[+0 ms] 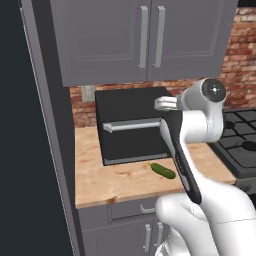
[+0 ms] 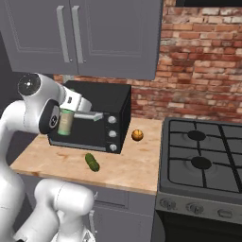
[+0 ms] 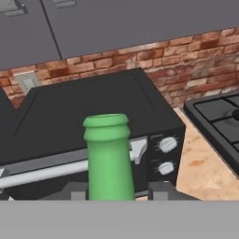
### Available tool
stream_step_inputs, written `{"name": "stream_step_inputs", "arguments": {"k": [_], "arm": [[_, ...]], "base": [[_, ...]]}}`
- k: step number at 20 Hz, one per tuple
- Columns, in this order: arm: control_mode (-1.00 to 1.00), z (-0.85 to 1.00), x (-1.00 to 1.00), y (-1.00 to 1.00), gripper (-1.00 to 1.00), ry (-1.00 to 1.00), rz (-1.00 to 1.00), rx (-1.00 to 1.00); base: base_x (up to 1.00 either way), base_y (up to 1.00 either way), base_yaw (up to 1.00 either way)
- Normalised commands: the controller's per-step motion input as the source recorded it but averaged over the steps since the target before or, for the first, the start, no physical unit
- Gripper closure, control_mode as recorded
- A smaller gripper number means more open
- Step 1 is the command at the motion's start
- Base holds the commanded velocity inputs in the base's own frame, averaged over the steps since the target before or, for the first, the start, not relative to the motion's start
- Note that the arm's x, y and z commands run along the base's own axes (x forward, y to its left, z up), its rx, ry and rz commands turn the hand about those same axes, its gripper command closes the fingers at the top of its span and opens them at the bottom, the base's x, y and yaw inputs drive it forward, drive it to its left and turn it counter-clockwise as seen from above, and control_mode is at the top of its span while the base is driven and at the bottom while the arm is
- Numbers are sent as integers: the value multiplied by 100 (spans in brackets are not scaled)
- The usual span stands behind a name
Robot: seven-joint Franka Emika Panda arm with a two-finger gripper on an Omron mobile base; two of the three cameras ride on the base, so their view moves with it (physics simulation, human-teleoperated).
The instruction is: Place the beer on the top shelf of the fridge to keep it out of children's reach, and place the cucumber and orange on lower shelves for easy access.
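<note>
The tool (image 2: 66,124) gripped the beer (image 2: 65,123) aloft before the countertop oven (image 2: 97,118). The cucumber (image 2: 91,162) and orange (image 2: 137,135) waited on the worktop (image 2: 132,163). Next, I judged, it needed swinging toward the fridge's top shelf.

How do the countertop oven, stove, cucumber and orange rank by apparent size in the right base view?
1. Stove, largest, though it sits nearer the camera and is cut off by the picture's edge.
2. Countertop oven, partly hidden by the arm.
3. Cucumber.
4. Orange, smallest, but farther back than the cucumber, so these two are close.
</note>
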Motion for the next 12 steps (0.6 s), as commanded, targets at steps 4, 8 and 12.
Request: {"name": "stream_step_inputs", "arguments": {"k": [4,8,12], "arm": [[-100,-6,-50,15,100,0,5,-2],[-100,-12,-55,9,100,-2,3,-3],[-100,-2,-42,0,100,-5,2,0]], "base": [[0,0,0],[0,0,0],[0,0,0]]}}
